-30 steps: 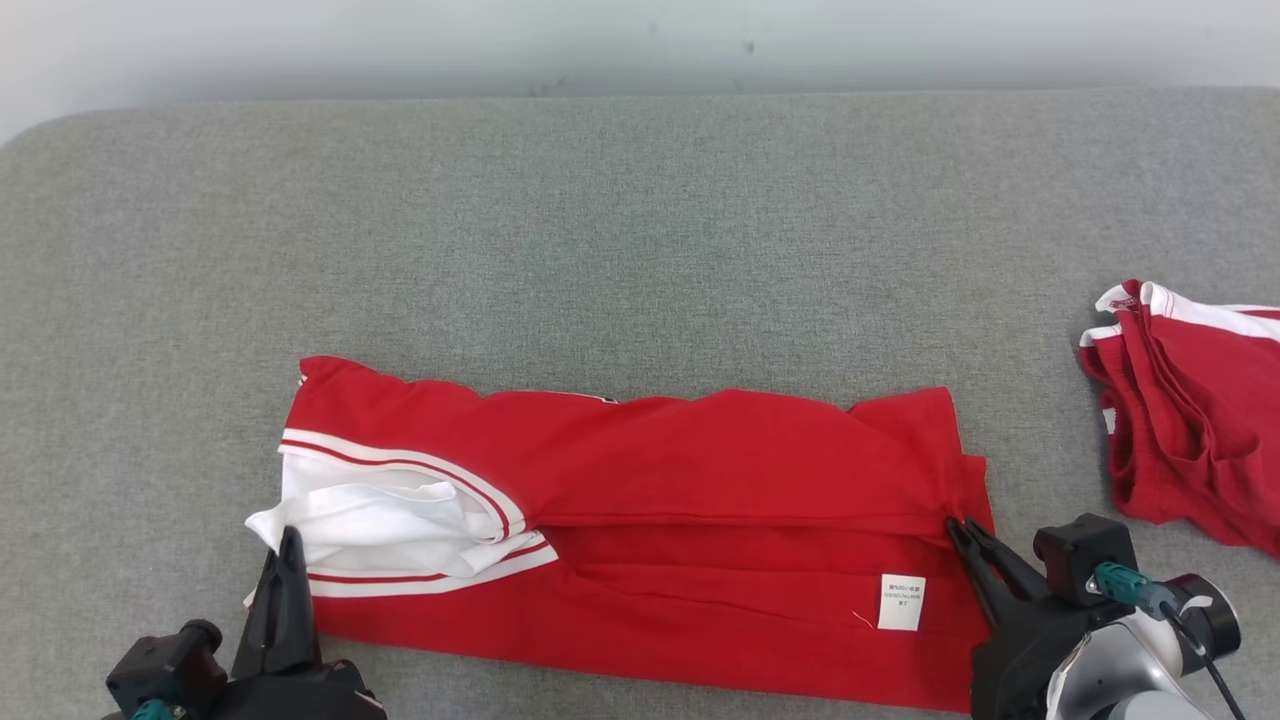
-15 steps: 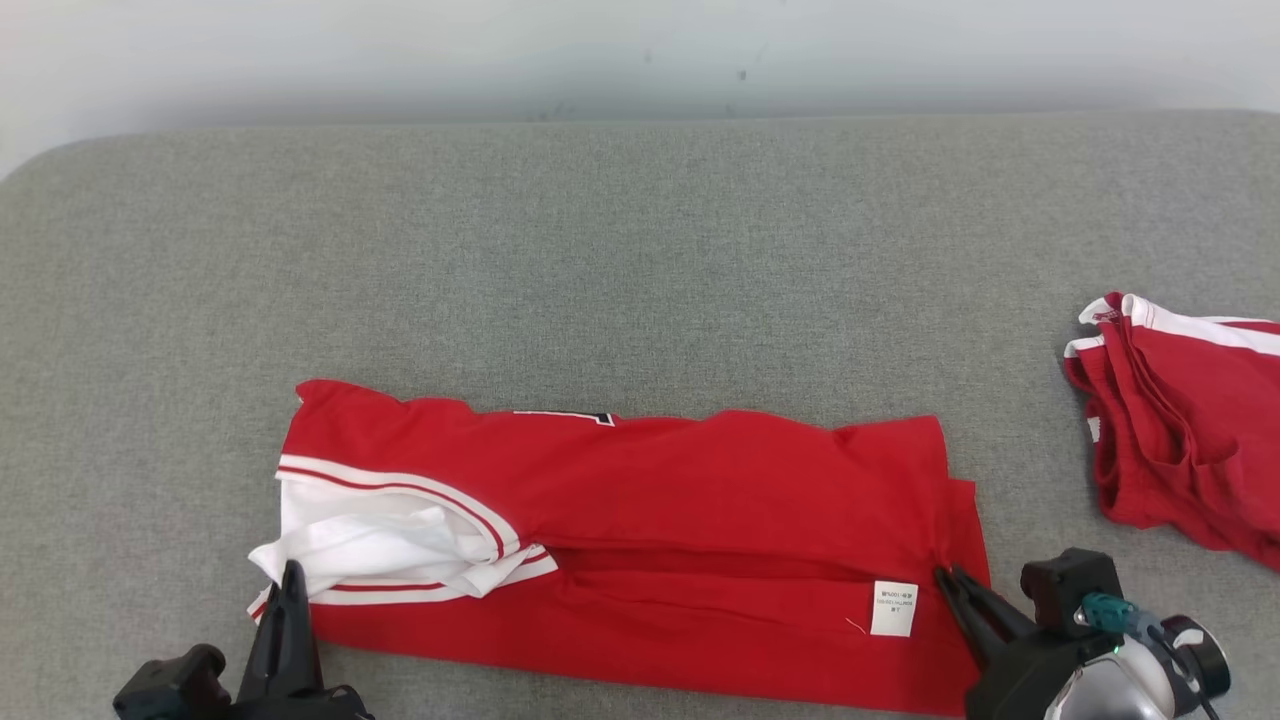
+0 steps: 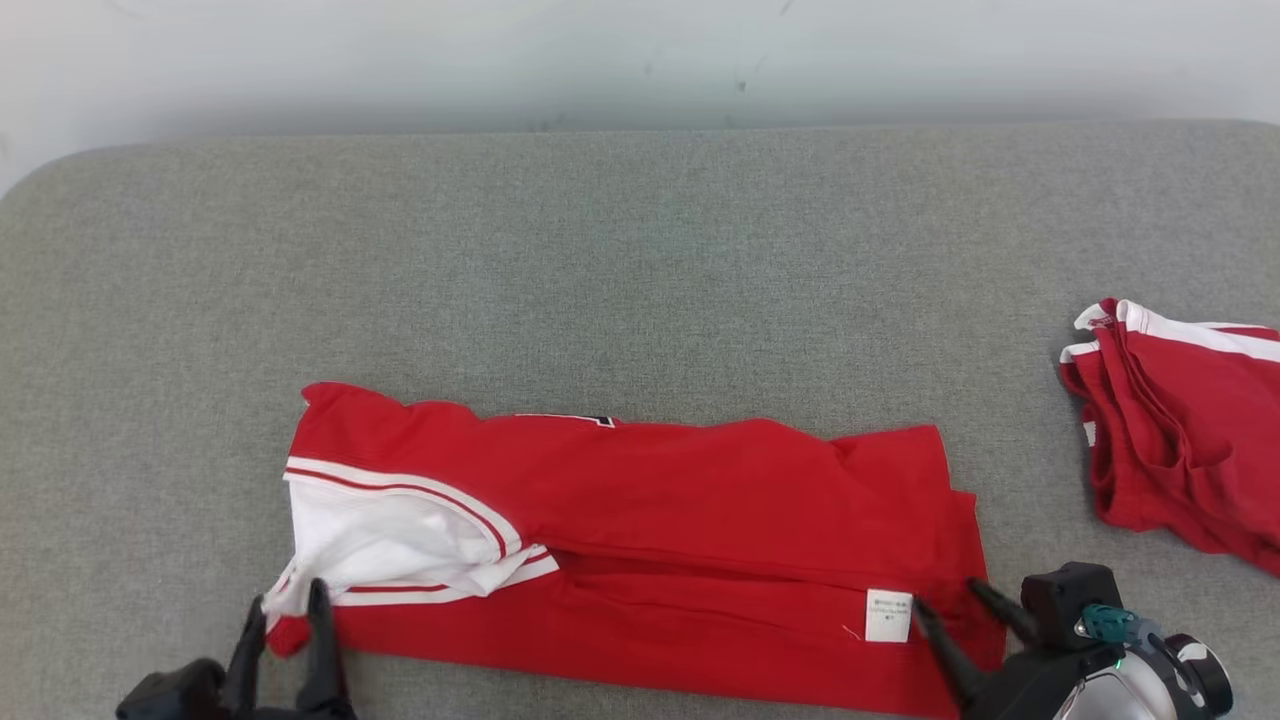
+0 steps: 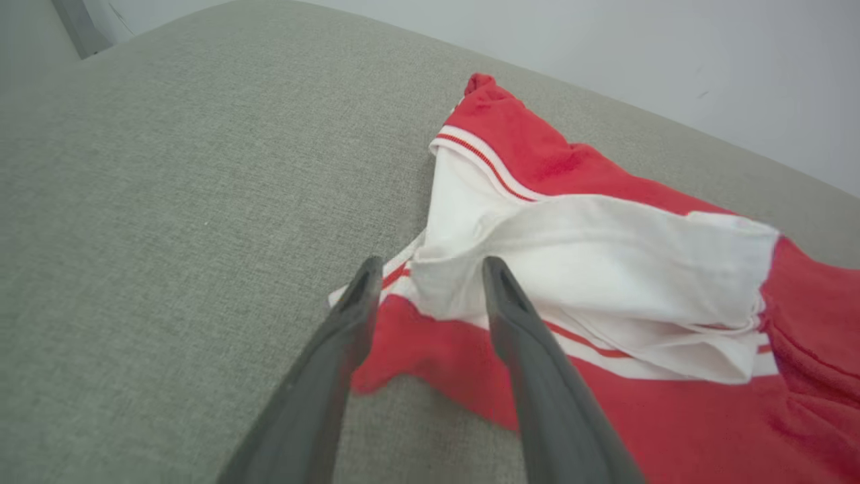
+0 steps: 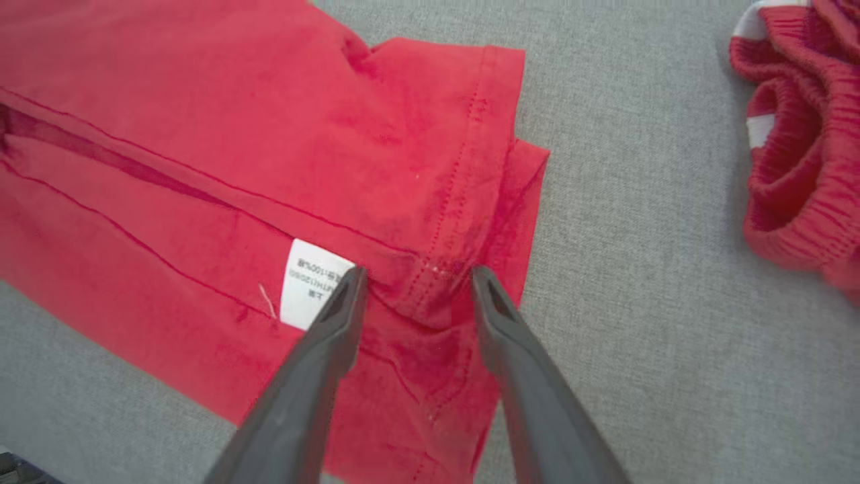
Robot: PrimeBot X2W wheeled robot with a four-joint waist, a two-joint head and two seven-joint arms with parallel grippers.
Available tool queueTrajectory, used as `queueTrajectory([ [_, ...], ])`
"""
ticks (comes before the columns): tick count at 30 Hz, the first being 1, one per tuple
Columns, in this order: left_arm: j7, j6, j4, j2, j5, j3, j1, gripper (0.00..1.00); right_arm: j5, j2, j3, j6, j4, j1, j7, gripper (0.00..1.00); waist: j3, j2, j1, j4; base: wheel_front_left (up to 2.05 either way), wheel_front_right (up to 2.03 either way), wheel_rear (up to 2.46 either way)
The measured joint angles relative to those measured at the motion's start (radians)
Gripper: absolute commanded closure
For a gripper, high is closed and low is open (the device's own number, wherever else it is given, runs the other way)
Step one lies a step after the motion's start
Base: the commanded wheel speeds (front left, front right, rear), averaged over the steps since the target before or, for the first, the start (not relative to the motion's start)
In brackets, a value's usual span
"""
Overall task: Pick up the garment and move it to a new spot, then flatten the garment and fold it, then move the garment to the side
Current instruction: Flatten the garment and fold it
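garment (image 3: 650, 500) folded flat on grey surface (image 3: 640, 250) | left tool (image 3: 288, 595) released, straddling left corner | right tool (image 3: 946, 595) released, straddling right hem

Soft matt red cloth garment (image 3: 700, 500), coarse grey woven surface (image 3: 600, 250), smooth white label (image 3: 888, 615)

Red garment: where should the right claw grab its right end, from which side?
Grip the stitched hem beside the white label, coming from the near edge. The layers bunch there, inside the open right claw, so one pinch probably catches them.
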Motion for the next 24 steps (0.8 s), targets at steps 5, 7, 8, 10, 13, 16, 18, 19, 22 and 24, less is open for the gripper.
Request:
queueTrajectory([
  [5,0.006,0.000,0.004,0.012,-0.001,0.012,0.014,0.00,0.001,0.000,-0.010,-0.001,-0.018,0.001,0.008,0.00,-0.003,0.0000,0.0000,-0.001,0.00,0.00,0.00],
  [7,0.006,0.000,0.004,0.023,0.000,0.027,0.014,0.00,0.001,0.000,-0.018,-0.001,-0.027,0.001,0.008,0.00,-0.004,0.0000,0.0000,0.000,0.00,0.00,0.00],
  [8,0.006,0.000,0.003,0.029,0.000,0.034,0.014,0.00,0.001,-0.001,-0.022,-0.001,-0.030,0.001,0.008,0.00,-0.005,0.0000,0.0000,0.000,0.00,0.00,0.00],
  [10,0.004,0.000,0.002,0.039,0.000,0.051,0.014,0.00,0.004,-0.001,-0.032,-0.005,-0.033,0.003,0.008,0.00,-0.008,0.0000,0.0000,0.000,0.00,0.00,0.00],
  [13,-0.013,0.000,-0.015,0.056,0.008,0.072,0.015,0.00,0.009,-0.011,-0.053,-0.009,-0.054,0.019,0.004,0.00,-0.017,0.0000,0.0000,-0.002,0.00,0.00,0.00],
  [16,-0.040,0.000,-0.062,0.060,0.039,0.085,0.015,0.00,0.018,-0.015,-0.088,-0.010,-0.074,0.030,-0.015,0.00,-0.031,0.0000,0.0000,-0.003,0.00,0.00,0.00],
  [18,-0.051,0.000,-0.085,0.060,0.063,0.091,0.015,0.00,0.018,-0.017,-0.101,-0.010,-0.084,0.044,-0.021,0.00,-0.040,0.0000,-0.0001,-0.004,0.00,0.00,0.00],
  [19,-0.058,0.000,-0.100,0.058,0.071,0.093,0.015,0.00,0.018,-0.018,-0.111,-0.010,-0.089,0.049,-0.030,0.00,-0.044,0.0000,-0.0001,-0.004,0.00,0.00,0.00],
  [22,-0.067,0.000,-0.142,0.050,0.094,0.100,0.015,0.00,0.015,-0.020,-0.144,-0.019,-0.095,0.057,-0.056,0.00,-0.059,0.0000,0.0000,-0.005,0.00,0.00,0.00],
  [24,-0.071,0.000,-0.172,0.048,0.118,0.102,0.015,0.00,0.015,-0.015,-0.167,-0.019,-0.107,0.055,-0.081,0.00,-0.069,0.0000,0.0000,-0.007,0.00,0.00,0.00],
])
